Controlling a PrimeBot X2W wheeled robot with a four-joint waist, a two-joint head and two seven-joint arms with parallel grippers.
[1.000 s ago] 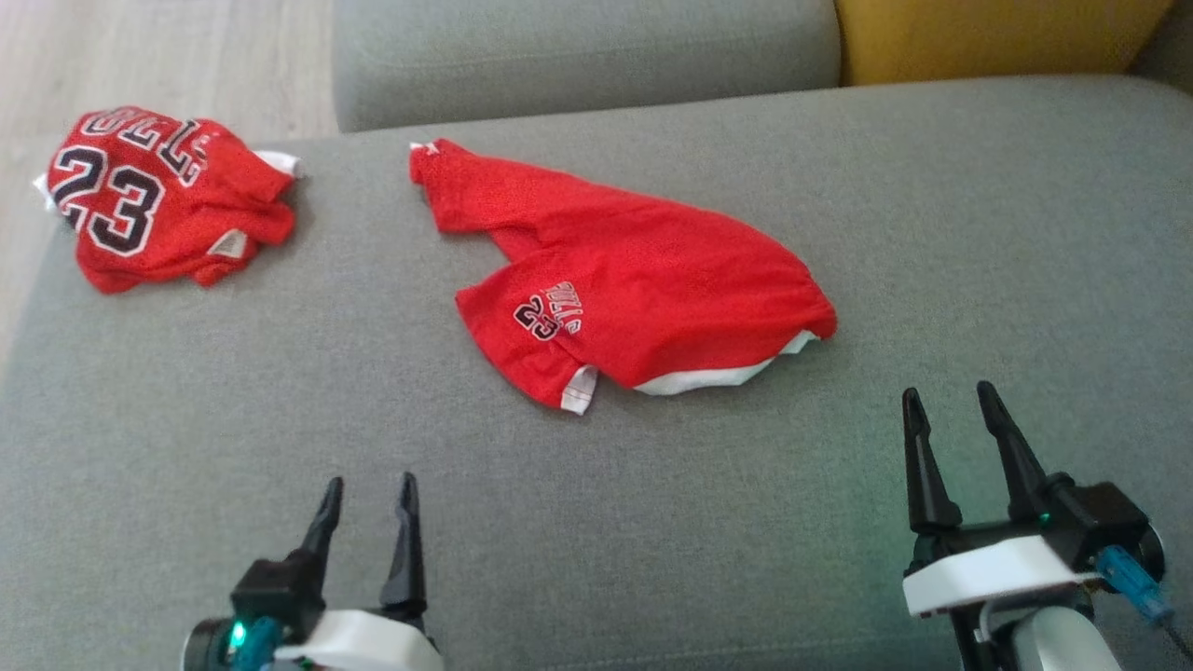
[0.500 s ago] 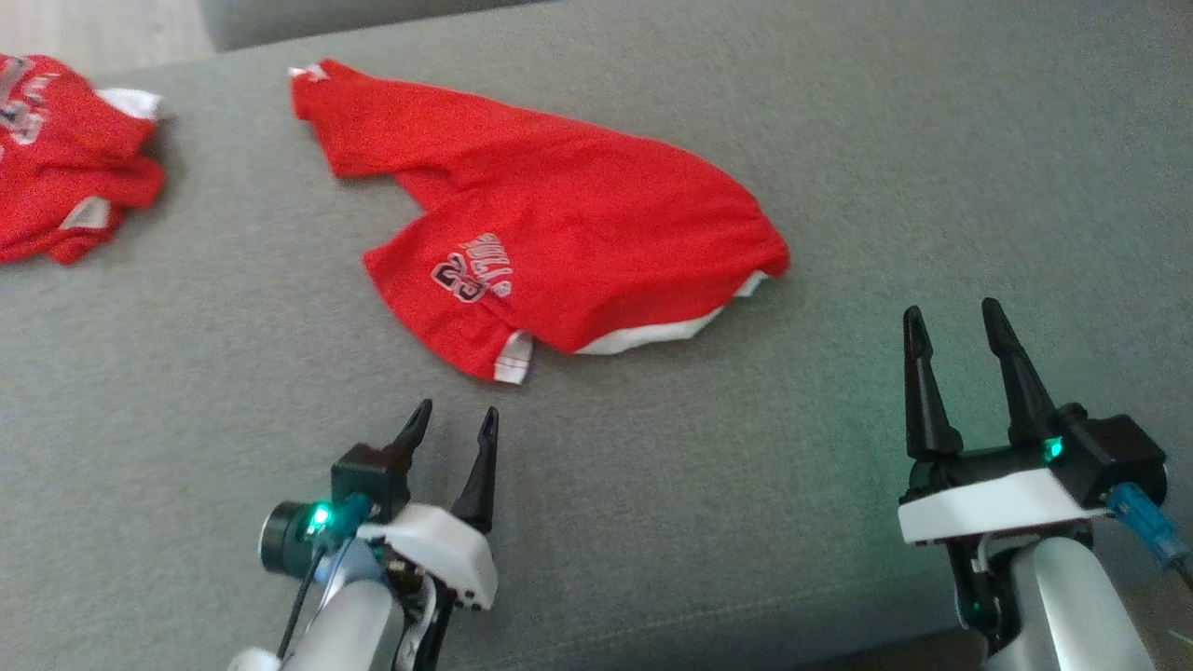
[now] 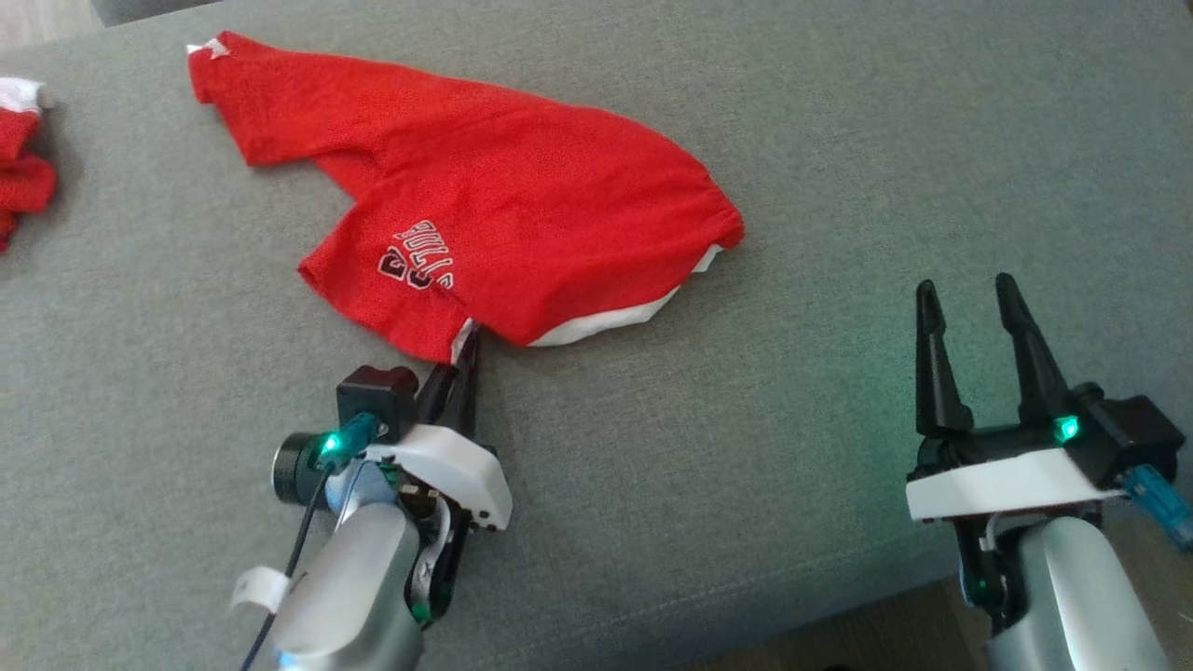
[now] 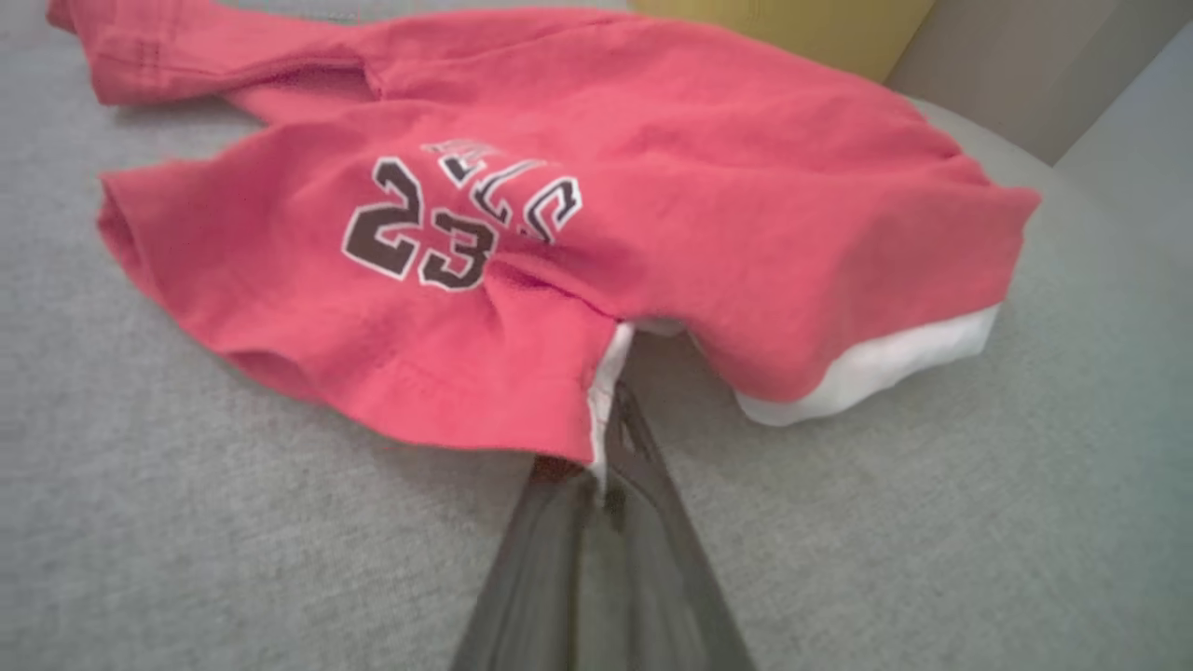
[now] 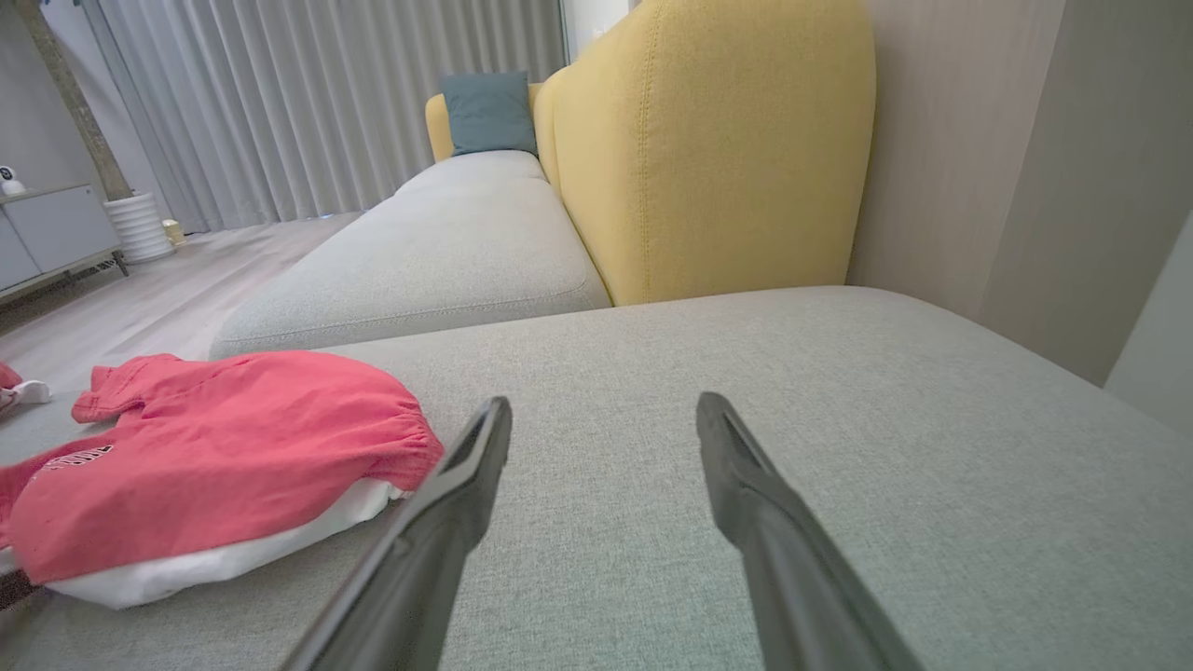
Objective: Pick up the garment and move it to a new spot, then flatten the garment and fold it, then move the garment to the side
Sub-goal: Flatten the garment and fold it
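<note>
Left gripper (image 3: 464, 354) closed on the garment's (image 3: 522, 214) near hem corner; right gripper (image 3: 965, 281) open, empty.
Your left jaws pinch the white-trimmed corner: an edge hold that should let the cloth peel off the cushion (image 3: 792, 447) beneath it. The right jaws stand spread, well clear to the garment's right, probably reserved for a second corner. Ignore the other jersey (image 3: 23, 177), far to the garment's left.

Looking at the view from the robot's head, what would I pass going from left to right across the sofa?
Crumpled red jersey at the left edge → red garment spread out → right gripper.
</note>
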